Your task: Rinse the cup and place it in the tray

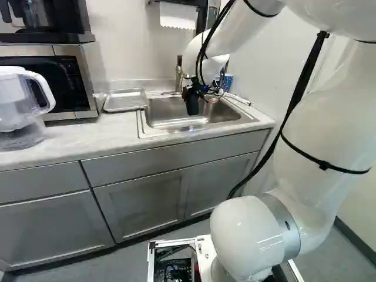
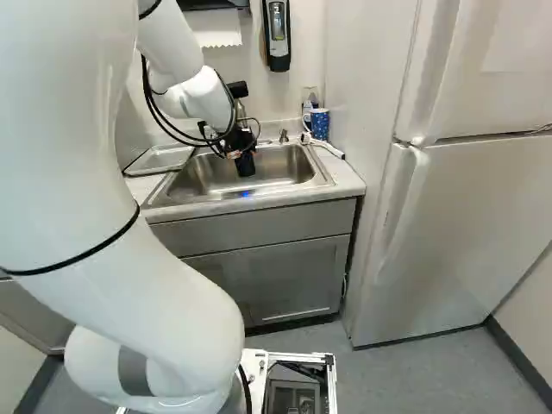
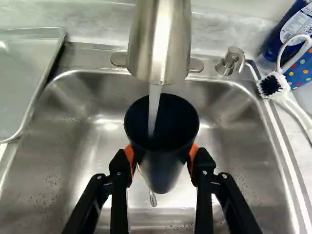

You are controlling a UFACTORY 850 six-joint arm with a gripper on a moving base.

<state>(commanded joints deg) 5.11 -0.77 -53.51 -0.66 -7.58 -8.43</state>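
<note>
While water [image 3: 153,112] runs from the tap [image 3: 160,44] into the cup [image 3: 162,173], my hand [image 3: 161,153] is clamped on it over the sink [image 3: 63,141]. Rinsing looks under way; emptying it and placing it in the tray [image 1: 125,100], upper left in the left base view, remain.

tray [image 1: 125,101] left of sink [image 1: 165,110], faucet [image 1: 178,76] behind

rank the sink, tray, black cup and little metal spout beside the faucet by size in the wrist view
Largest to smallest:
Sink
Tray and black cup: too alike to rank; the tray runs out of view
Little metal spout
</note>
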